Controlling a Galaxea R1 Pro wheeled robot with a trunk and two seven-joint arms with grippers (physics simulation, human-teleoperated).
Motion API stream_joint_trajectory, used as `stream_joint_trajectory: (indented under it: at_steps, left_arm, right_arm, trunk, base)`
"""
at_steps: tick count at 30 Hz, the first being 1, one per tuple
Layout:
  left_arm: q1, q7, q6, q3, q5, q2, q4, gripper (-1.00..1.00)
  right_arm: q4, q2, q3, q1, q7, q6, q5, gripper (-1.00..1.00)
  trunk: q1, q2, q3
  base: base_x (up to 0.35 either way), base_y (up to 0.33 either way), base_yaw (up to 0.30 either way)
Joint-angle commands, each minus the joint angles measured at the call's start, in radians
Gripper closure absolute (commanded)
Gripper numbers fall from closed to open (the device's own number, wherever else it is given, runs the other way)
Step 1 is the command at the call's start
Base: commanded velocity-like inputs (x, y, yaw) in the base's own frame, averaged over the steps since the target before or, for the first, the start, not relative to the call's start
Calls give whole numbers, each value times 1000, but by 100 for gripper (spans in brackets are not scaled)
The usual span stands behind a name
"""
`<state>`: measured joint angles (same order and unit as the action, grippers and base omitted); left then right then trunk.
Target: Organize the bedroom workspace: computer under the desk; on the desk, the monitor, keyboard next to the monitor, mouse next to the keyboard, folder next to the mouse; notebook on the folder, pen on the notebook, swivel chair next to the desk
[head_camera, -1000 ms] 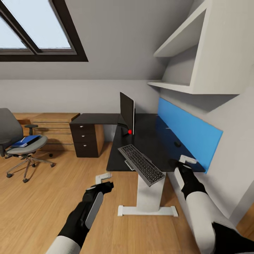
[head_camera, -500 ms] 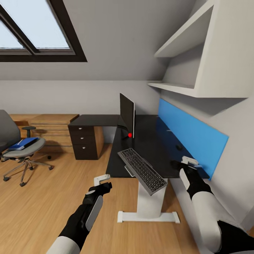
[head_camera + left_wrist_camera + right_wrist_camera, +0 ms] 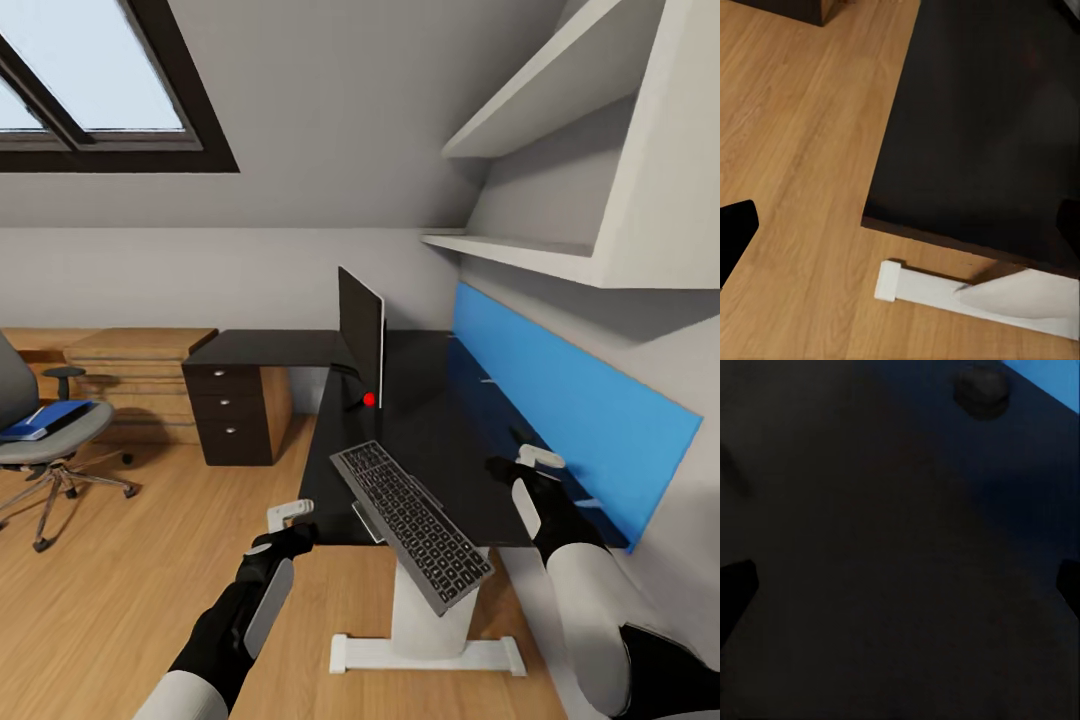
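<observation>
The black desk point(image 3: 420, 420) carries the upright monitor point(image 3: 361, 335), seen nearly edge-on. In front of it the silver-grey keyboard point(image 3: 412, 522) lies askew, its near end jutting past the desk's front edge. The dark mouse point(image 3: 980, 390) sits by the blue panel. My right gripper point(image 3: 530, 462) hovers open over the desk's right part, short of the mouse. My left gripper point(image 3: 290, 514) is open above the floor, off the desk's front corner point(image 3: 881, 214). At far left stands the swivel chair point(image 3: 55, 440) with the blue folder point(image 3: 45, 418) on its seat. The computer, notebook and pen are out of view.
A blue wall panel point(image 3: 570, 400) and white shelves point(image 3: 560, 200) line the wall at right. The desk's black drawer block point(image 3: 235, 425) and a low light-wood unit point(image 3: 135, 355) stand at the back. The white desk leg point(image 3: 430, 620) and its foot point(image 3: 967, 294) rest on wooden floor.
The whole view has shifted: the camera moved closer to the desk, so the chair slid towards the left edge. Both grippers keep their poses, open.
</observation>
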<state>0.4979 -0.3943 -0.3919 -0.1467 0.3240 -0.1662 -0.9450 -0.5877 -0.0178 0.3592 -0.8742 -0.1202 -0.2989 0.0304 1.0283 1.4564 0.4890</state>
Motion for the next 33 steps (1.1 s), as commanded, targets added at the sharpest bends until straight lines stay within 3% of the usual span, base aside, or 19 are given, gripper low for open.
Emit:
stream_joint_trajectory:
  at_steps: [1, 27, 33]
  left_arm:
    - [1, -9, -2, -3, 10, 1, -1, -100]
    - [1, -9, -2, -4, 12, 0, 2, -100]
    - [1, -9, -1, -2, 12, 0, 2, -100]
  right_arm:
    - [-1, 0, 1, 0, -2, -1, 3, -100]
    - [-3, 1, 4, 1, -4, 1, 0, -100]
    - [-2, 1, 4, 1, -4, 2, 0, -100]
  trunk:
    - [1, 1, 1]
    - [1, 1, 1]
    - [1, 1, 1]
  base:
    - [323, 0, 0]
    - [323, -65, 0]
    - [133, -20, 0]
